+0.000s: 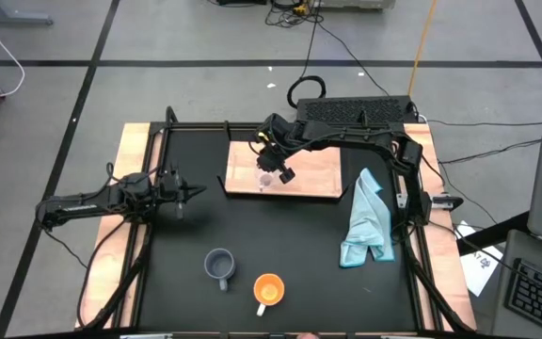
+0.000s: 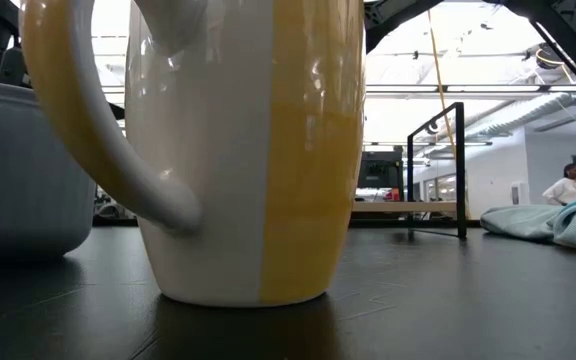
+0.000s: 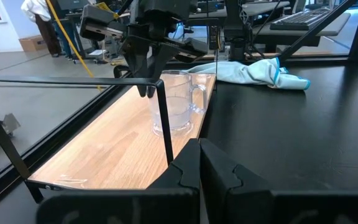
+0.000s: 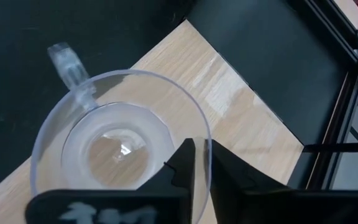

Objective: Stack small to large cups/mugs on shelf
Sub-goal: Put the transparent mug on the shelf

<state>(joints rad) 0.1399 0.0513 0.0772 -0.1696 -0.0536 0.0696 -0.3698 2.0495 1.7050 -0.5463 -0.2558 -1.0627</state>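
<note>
A clear glass cup (image 1: 264, 179) (image 3: 176, 102) (image 4: 117, 143) stands upright with its base on the light-wood shelf (image 1: 304, 169) (image 3: 104, 155), near the shelf's left end. My right gripper (image 1: 276, 171) (image 3: 146, 84) (image 4: 202, 163) is at the cup's rim from above. The blue-grey mug (image 1: 219, 266) (image 2: 18, 170) and the orange mug with a white handle (image 1: 268, 290) (image 2: 258, 150) stand on the black table near its front edge. My left gripper (image 1: 191, 193) (image 3: 201, 171) waits at the table's left, shut and holding nothing. My right gripper has the glass cup's rim (image 4: 206, 138) between its two fingers, one finger inside the cup and one outside. The gap between them is narrow. The fingers slant down from above. The cup stands upright with its base on the shelf.
A light-blue cloth (image 1: 367, 221) (image 3: 253, 71) lies crumpled on the table to the right of the shelf. A thin black metal frame (image 3: 163, 118) runs around the table's edges. A person (image 2: 568, 185) shows far off in the room behind.
</note>
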